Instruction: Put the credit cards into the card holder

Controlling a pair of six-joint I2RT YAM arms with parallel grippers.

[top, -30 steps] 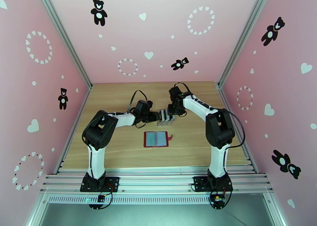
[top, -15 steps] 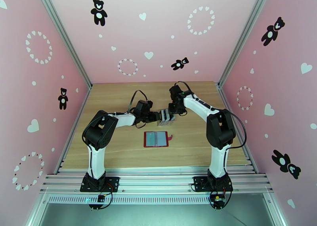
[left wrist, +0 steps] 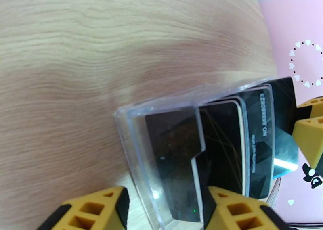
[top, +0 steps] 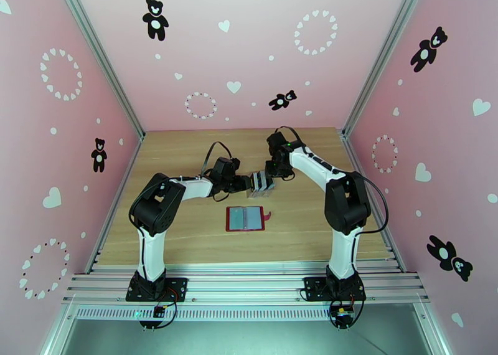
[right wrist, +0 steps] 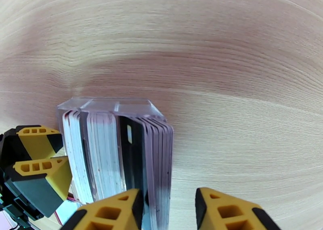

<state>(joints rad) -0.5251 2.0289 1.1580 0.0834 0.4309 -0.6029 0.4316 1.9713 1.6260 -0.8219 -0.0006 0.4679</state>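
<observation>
Trouble would likely come from the packed credit cards point(right wrist: 157, 158) standing in the clear rack point(top: 260, 185): the right gripper point(right wrist: 167, 196) hung open astride several at one end of the stack, so closing might pinch a bunch. The left gripper point(left wrist: 165, 196) flanked the rack's left end; whether it clamped was unclear, and a loose rack could tip. The card holder point(top: 246, 218) lay open on the table point(top: 187, 238), nearer.

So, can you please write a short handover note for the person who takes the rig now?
Left end effector: jaws astride the clear rack, grip unclear.
Right end effector: open around the end cards of the stack.
Credit cards stand in the rack; card holder lies open on the table, apart from it.
Done: approach only.
Left: draw cards out, slot them into the holder.
</observation>
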